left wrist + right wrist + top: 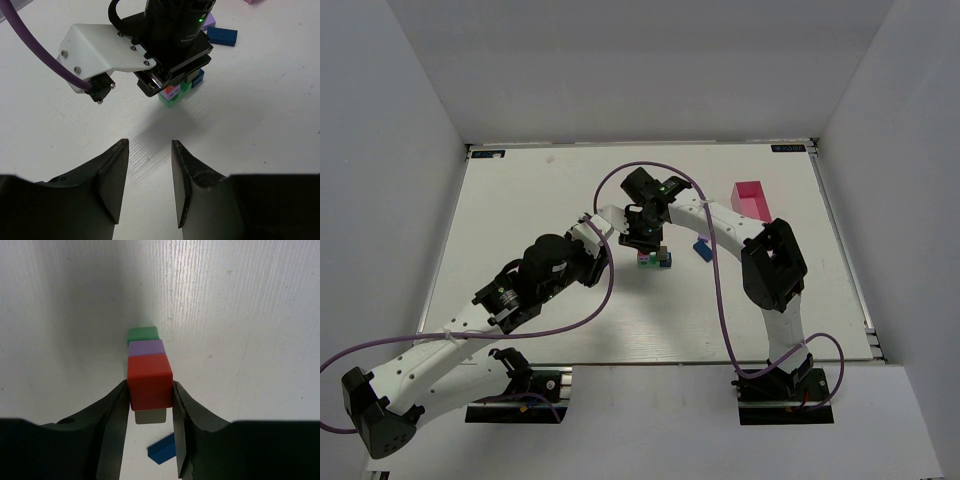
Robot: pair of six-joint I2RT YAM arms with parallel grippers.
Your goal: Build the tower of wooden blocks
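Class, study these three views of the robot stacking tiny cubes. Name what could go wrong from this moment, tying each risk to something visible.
1. The right gripper pinches the red cube, which looks offset from the purple cube and green cube; released so, it might tip off.
2. Its fingers dwarf the cubes; opening could nudge the wood block tower.
3. The open left gripper points at the tower; advancing might strike the right arm.

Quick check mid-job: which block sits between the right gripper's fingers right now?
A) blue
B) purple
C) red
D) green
C: the right wrist view shows the red cube pinched between the fingers of the right gripper, with the purple cube and green cube lying beyond it.
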